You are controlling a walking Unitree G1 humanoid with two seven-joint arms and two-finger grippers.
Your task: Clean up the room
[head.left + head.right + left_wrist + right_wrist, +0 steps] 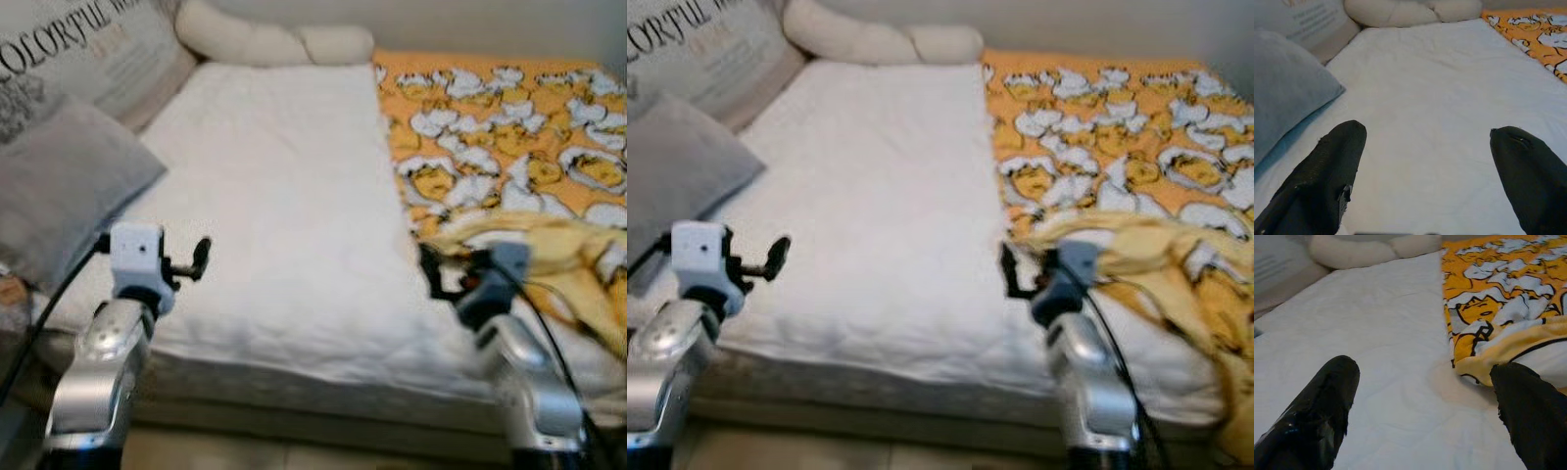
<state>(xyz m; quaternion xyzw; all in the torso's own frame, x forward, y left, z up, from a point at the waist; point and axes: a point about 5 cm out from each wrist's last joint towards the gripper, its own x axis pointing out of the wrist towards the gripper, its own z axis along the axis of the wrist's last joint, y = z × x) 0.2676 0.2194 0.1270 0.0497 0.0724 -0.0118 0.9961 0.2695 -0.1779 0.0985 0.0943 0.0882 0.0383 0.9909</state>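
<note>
You had most of the tidying still ahead of you at this moment, as far as the bed (284, 225) showed it. Its white quilted top lay bare across the whole half nearer the grey pillow (59, 186), while the orange cartoon-print blanket (490, 127) covered only the other half, its straight edge running down the middle of the bed. At the bed's foot, the blanket's near corner (1488, 345) was rucked up and turned over so that the pale yellow underside showed, with more of it bunched in a heap toward the far side from the pillow. I judged the blanket neither spread nor folded yet, so nothing of that job looked finished. A long cream cushion (274, 39) sat along the head of the bed, and a printed pillow (78, 49) leaned behind the grey one.

Your right gripper (438, 272) hovered over the foot of the bed with its fingers (1308, 421) spread wide and empty; the rumpled blanket corner lay just ahead of them, close to the one finger on the blanket's side, not between them and not touched. Your left gripper (196, 259) hung over bare white bed near the grey pillow, its fingers (1317, 181) likewise parted and holding nothing, well apart from the blanket
</note>
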